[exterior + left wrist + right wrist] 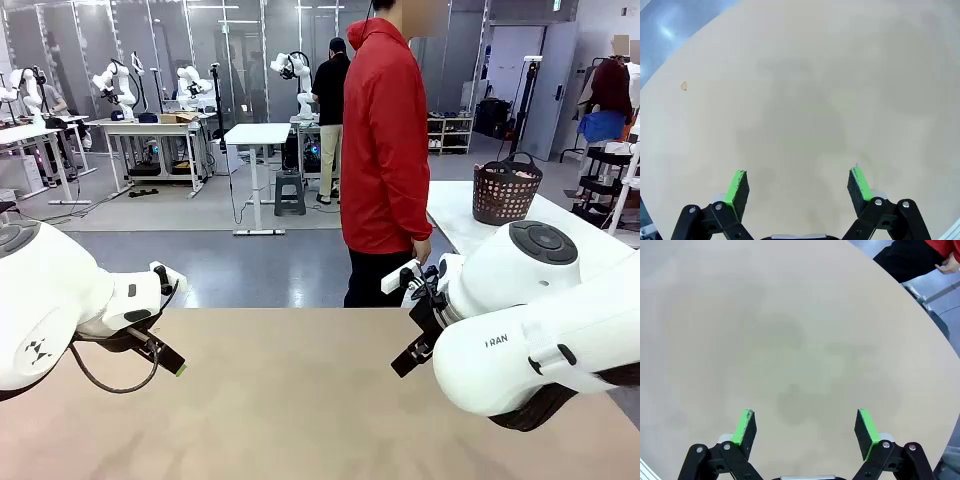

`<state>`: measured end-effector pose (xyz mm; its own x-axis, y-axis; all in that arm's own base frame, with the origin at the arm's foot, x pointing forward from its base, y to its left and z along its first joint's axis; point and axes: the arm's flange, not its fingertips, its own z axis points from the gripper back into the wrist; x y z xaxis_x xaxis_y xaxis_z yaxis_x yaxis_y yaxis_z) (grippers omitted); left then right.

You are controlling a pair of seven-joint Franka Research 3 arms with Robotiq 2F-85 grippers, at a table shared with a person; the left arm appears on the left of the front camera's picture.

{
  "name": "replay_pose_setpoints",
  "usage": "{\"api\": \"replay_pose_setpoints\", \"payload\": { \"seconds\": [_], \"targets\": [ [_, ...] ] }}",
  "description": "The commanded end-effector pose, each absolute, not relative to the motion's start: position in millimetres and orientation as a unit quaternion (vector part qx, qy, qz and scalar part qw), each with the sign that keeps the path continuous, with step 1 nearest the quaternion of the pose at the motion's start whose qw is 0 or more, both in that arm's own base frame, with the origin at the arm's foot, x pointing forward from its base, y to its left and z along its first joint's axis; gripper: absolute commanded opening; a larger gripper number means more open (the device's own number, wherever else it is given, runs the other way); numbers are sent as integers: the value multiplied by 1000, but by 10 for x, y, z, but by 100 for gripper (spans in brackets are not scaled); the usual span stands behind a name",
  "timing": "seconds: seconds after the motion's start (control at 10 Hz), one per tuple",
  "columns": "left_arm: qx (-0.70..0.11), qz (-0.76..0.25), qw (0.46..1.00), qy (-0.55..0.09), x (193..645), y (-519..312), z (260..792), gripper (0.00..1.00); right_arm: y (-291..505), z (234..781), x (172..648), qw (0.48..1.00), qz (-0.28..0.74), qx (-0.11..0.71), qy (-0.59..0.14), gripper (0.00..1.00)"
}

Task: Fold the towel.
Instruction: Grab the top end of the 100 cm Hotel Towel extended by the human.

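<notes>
The towel is out of view; something pinkish shows inside the dark basket (506, 190), too small to tell what it is. My left gripper (170, 320) hangs open over the bare tan table (290, 400) at the left, with nothing between its green pads (738, 187). At the right, my right gripper (405, 318) is also open and holds nothing. In the wrist views the left gripper (799, 182) and the right gripper (807, 427) each look down on plain tabletop.
A person in a red jacket (385, 140) stands at the far edge, side-on, one hand (422, 250) hanging down. The basket stands on a separate white table (455, 215) at the far right. A small mark (684, 86) lies near the table's edge.
</notes>
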<state>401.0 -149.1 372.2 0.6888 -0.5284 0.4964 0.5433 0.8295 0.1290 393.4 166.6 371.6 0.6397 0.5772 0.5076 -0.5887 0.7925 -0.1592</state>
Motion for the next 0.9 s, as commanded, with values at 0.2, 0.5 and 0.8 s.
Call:
{"api": "replay_pose_setpoints", "payload": {
  "seconds": [0.2, 0.5, 0.8],
  "targets": [
    [-14, -292, 919, -266, 4009, -1493, 3722, 100, 1666, 3717, 3934, 905, 322, 10, -277, 100],
    [-14, -292, 919, -266, 4009, -1493, 3722, 100, 1666, 3717, 3934, 905, 322, 10, -277, 100],
    [-14, -292, 919, -266, 4009, -1493, 3722, 100, 1666, 3717, 3934, 905, 322, 10, -277, 100]
  ]
}}
